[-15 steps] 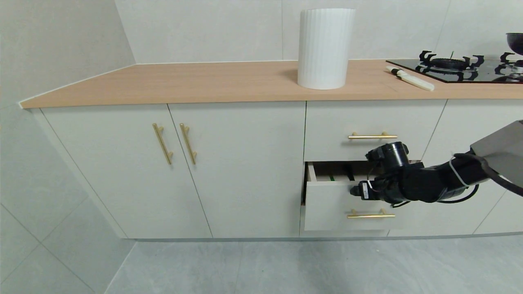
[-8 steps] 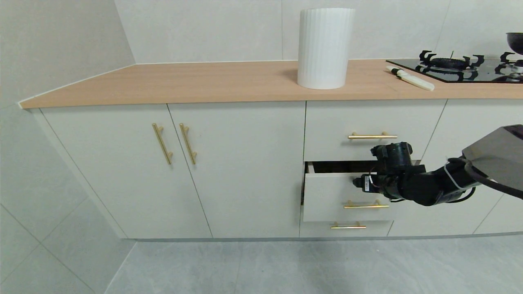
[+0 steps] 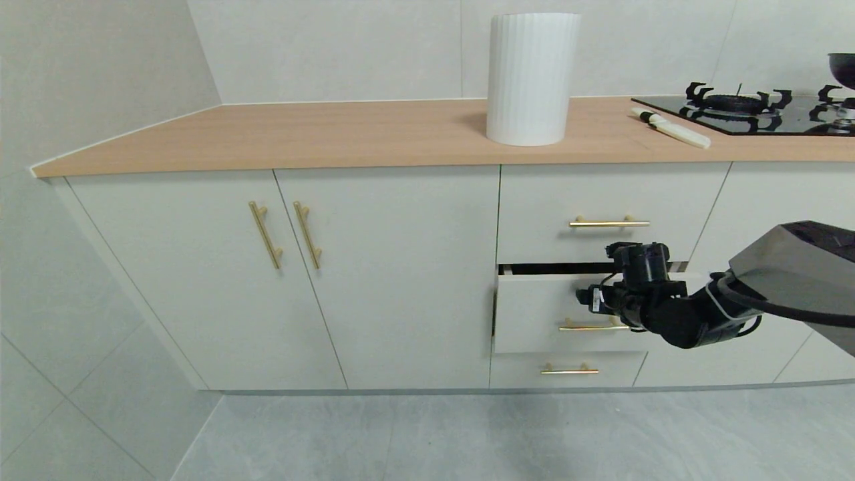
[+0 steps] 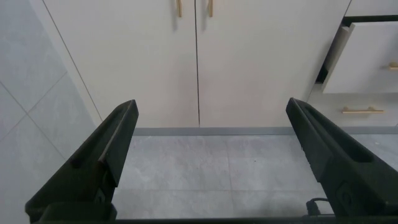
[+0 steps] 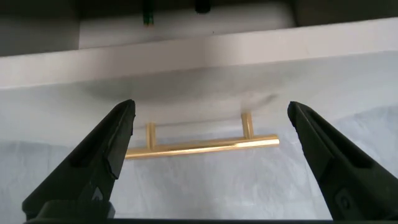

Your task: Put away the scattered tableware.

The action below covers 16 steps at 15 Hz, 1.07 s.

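Head view: we are seeing the middle drawer (image 3: 534, 314) standing slightly ajar, with a narrow dark gap along its top edge. The upper drawer (image 3: 608, 200) and lower drawer (image 3: 588, 377) are sitting shut. The right gripper (image 3: 585, 298) is hovering at the middle drawer's front, just above its gold handle (image 3: 593, 327); we cannot tell whether it is touching. Right wrist view: its fingers are spreading wide to either side of the handle and gripping nothing. Through the gap a green-tipped thing (image 5: 148, 15) and a dark thing (image 5: 202, 7) are showing inside the drawer; we cannot tell what they are.

On the countertop (image 3: 300, 137), a white knife (image 3: 671, 128) is lying near the right end, just beside the hob's (image 3: 748, 110) front left corner. A white ribbed canister (image 3: 531, 79) is standing upright right of the countertop's middle; we cannot see into it.

Left wrist view: the left gripper (image 4: 211, 109) is hanging low over the floor, facing the cabinet doors (image 4: 196, 56), fingers wide apart and holding nothing.
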Tool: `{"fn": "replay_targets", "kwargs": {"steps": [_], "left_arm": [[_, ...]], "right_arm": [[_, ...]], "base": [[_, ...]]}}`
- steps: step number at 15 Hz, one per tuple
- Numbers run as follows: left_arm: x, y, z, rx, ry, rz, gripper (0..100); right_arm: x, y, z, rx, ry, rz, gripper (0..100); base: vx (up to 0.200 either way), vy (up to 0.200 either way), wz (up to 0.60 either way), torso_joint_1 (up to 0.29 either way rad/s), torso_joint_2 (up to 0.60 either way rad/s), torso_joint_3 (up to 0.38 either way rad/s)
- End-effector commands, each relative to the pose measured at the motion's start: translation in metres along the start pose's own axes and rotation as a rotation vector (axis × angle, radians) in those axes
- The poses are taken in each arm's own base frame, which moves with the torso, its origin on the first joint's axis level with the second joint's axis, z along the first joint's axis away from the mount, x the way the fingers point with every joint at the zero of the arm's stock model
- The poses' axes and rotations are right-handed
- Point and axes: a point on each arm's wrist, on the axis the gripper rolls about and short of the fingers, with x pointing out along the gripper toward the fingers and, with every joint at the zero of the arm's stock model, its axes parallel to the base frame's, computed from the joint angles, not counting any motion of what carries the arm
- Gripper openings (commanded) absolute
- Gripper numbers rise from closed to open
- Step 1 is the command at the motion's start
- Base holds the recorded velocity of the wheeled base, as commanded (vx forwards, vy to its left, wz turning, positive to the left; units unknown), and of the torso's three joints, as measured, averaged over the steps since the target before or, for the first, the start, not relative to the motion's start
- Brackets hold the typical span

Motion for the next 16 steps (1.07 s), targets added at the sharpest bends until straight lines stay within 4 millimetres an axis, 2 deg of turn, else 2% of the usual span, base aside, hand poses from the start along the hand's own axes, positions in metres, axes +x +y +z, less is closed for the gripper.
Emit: {"fn": "replay_targets", "kwargs": {"steps": [1,7,16], "left_arm": [[0.000,0.000,0.000,0.000,0.001,0.001,100],[0.000,0.000,0.000,0.000,0.001,0.001,100],[0.000,0.000,0.000,0.000,0.001,0.001,100]], "right_arm": [[0.008,-0.003,-0.009,-0.001,0.014,-0.010,100],[0.028,-0.004,-0.009,0.034,-0.081,-0.037,100],[0.038,-0.003,-0.005,0.080,-0.111,-0.045,100]], "base": [[0.000,0.000,0.00,0.000,0.00,0.000],[0.000,0.000,0.00,0.000,0.00,0.000],[0.000,0.000,0.00,0.000,0.00,0.000]]}}
